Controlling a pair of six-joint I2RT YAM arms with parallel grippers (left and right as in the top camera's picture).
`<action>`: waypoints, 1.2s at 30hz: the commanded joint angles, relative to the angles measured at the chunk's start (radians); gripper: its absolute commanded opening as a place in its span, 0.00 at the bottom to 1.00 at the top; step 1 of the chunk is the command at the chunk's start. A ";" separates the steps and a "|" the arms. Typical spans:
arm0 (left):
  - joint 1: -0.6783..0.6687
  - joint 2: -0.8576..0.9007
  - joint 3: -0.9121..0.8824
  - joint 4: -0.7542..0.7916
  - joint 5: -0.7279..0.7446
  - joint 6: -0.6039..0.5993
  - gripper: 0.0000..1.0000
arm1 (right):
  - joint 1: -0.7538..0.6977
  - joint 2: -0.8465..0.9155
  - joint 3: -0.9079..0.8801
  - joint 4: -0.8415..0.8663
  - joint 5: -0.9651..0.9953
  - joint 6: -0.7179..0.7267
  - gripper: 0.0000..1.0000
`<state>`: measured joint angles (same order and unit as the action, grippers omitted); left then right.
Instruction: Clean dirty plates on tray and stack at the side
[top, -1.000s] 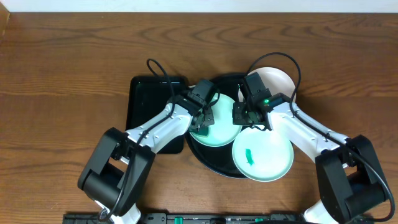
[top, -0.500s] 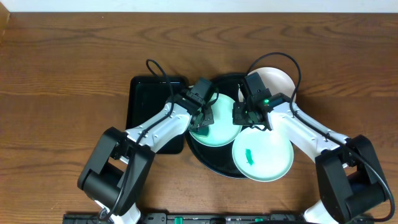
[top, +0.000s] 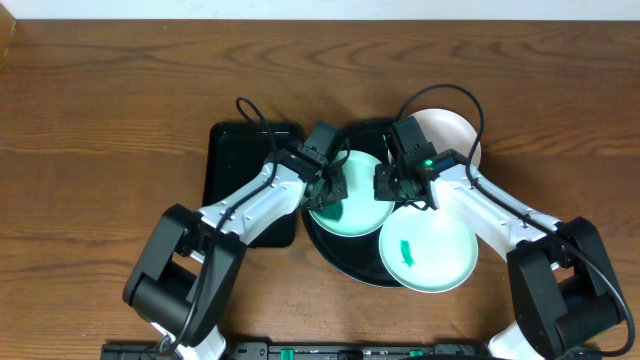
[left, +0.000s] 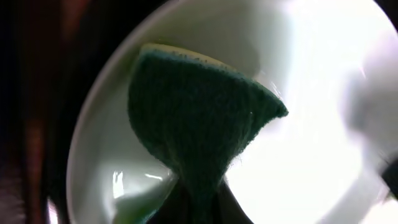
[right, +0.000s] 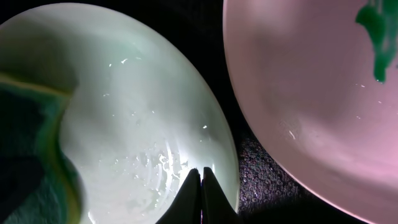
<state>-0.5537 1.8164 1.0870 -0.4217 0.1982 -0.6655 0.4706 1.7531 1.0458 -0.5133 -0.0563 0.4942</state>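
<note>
While left hand (top: 329, 193) pinches sponge (left: 199, 118) on mint plate (top: 362, 212) | right hand (right: 200, 182) closed at its rim

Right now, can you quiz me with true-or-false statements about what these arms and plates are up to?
The left gripper clamps a green sponge. True.
The sponge is over the white plate. False: it is over the middle mint plate.
The near mint plate bears a green smear. True.
The right gripper gapes open. False: it is shut by the middle mint plate's rim.
</note>
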 joint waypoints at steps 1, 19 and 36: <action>-0.019 -0.107 0.006 0.007 0.097 0.059 0.08 | 0.002 -0.012 -0.001 0.001 -0.004 0.013 0.01; -0.019 -0.298 -0.024 -0.041 -0.035 0.089 0.07 | -0.005 -0.086 0.005 -0.021 -0.076 -0.156 0.15; -0.019 -0.294 -0.031 -0.037 -0.080 0.089 0.08 | -0.005 -0.069 0.004 -0.069 0.055 -0.086 0.23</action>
<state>-0.5751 1.5188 1.0641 -0.4633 0.1421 -0.5938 0.4694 1.6405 1.0458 -0.5869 -0.0196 0.3889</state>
